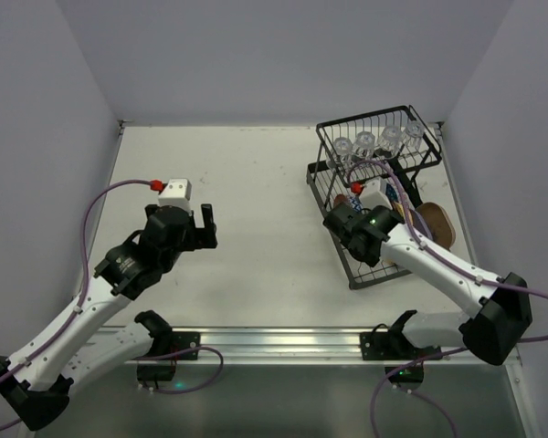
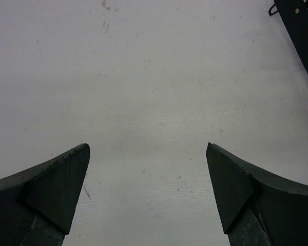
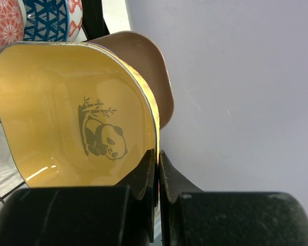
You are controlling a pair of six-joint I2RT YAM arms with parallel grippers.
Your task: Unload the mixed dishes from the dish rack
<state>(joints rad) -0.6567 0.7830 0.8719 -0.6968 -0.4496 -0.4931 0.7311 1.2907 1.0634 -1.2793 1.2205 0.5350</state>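
Observation:
The black wire dish rack (image 1: 351, 268) stands at the right back of the table. Several clear glass cups (image 1: 366, 140) sit in its upper basket. My right gripper (image 3: 157, 154) reaches into the lower tray and is shut on the rim of a yellow plate (image 3: 66, 113) with a panda drawing, which stands on edge. A tan-brown plate (image 3: 149, 66) stands right behind it and also shows in the top view (image 1: 436, 224). A blue patterned bowl (image 3: 46, 20) and a pink-red bowl (image 3: 5, 20) lie beyond. My left gripper (image 1: 204, 226) is open and empty over bare table (image 2: 148, 148).
White walls close the table in on the left, back and right; the rack stands close to the right wall. A corner of the rack (image 2: 303, 31) shows at the top right of the left wrist view. A metal rail (image 1: 274, 342) runs along the near edge.

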